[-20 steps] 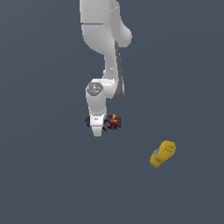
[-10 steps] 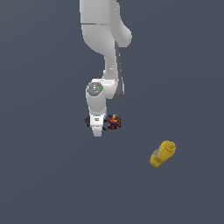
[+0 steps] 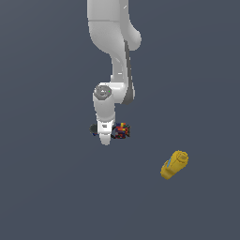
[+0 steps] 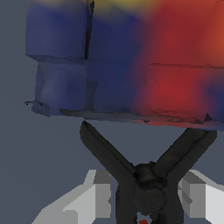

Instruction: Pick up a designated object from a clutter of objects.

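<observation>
Simulated scene: featureless grey-blue ground [image 3: 51, 187], flat-shaded render, no room.

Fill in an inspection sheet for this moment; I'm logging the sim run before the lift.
Surface: plain dark grey floor, unmarked.
Job's thing: multicoloured block, lying just beyond the claw fingers.
Clutter: thin black forked piece right beside the block, its arms spread in a V, lying between the claw fingers; yellow bottle lying apart toward the exterior view's right.
Claw: low at the pile; closure cannot be told.
Cables: nothing seen.
Surroundings: nothing seen.
</observation>
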Robot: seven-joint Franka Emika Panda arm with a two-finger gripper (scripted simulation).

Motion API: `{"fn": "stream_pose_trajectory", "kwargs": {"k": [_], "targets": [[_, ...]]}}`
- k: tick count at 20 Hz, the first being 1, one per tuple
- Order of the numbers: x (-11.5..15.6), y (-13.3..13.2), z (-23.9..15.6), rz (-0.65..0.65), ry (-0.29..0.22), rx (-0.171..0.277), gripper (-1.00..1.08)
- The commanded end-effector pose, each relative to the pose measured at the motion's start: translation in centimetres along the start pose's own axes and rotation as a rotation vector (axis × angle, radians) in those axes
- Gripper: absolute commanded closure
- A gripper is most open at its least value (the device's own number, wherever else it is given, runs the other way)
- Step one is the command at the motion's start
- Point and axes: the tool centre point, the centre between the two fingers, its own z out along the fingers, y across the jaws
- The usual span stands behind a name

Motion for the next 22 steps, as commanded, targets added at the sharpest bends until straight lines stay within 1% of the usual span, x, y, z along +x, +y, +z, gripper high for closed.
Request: {"fn": "stream_pose_trajectory", "kwargs": {"k": [1,9,22], "targets": [[0.4,-0.1,-0.8,0.0,0.0,-0.001,1.08],[2.8,-0.9,-5.3,0.0,-0.001,-0.001,1.08],[8.5,-2.8,-16.2,-0.001,-0.003,0.0,1.08]]}}
